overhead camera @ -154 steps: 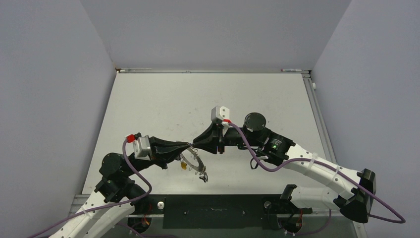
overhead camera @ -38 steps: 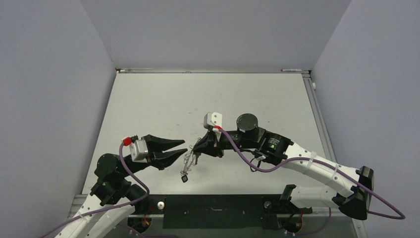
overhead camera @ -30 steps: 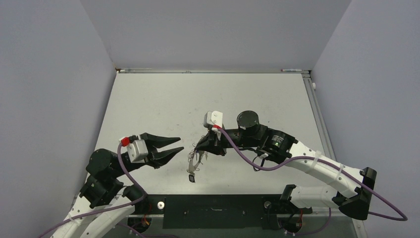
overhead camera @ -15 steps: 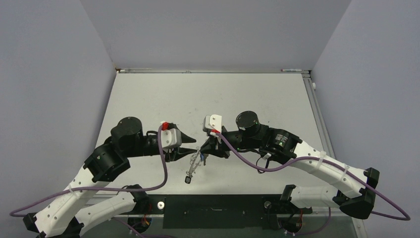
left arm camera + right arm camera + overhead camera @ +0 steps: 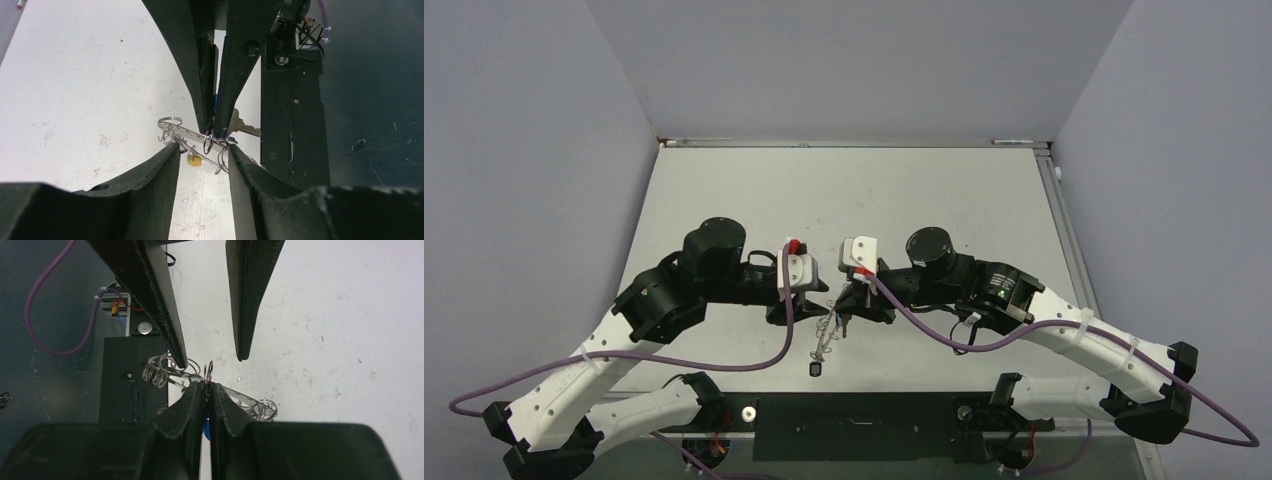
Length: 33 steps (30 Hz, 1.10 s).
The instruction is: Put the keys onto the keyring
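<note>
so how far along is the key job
Done: the right pincer is shut on the keyring, with a silver key and a yellow-headed key at it; whether either is threaded is unclear. In hand: the left pincer, open, straddles the keyring. Left: closing and threading.

— Where are your eyes?
— One high behind my bases, looking down on the table. One per wrist, close, facing each other; all three share the ringed strip mid-table.
</note>
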Each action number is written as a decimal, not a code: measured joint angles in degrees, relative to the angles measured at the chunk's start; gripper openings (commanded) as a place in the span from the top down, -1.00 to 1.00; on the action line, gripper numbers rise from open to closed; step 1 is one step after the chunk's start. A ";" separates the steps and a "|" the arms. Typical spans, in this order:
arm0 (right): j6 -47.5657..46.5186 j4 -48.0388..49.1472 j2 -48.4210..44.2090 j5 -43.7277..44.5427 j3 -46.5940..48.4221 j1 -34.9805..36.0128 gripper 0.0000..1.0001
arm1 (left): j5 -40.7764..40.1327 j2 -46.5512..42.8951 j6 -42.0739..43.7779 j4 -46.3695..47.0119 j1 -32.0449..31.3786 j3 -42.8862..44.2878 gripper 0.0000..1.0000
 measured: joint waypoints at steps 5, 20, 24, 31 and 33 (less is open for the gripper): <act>-0.09 -0.04 -0.02 0.07 0.09 0.31 0.89 | -0.02 -0.13 -0.98 2.49 -0.61 -0.76 0.34; -0.90 -1.09 -0.02 0.59 0.63 0.68 0.90 | 0.37 -0.15 -2.21 4.68 -1.46 -3.41 0.77; -0.96 -1.51 0.00 0.61 0.63 0.66 0.89 | 0.52 -0.09 -2.47 5.51 -1.62 -3.96 0.72; -0.94 -2.19 0.00 0.42 0.70 0.70 0.89 | 0.09 -0.09 -2.58 5.79 -1.73 -3.98 0.49; -0.94 -2.14 0.00 0.42 0.70 0.72 0.89 | 0.09 -0.13 -2.60 5.79 -1.77 -3.98 0.56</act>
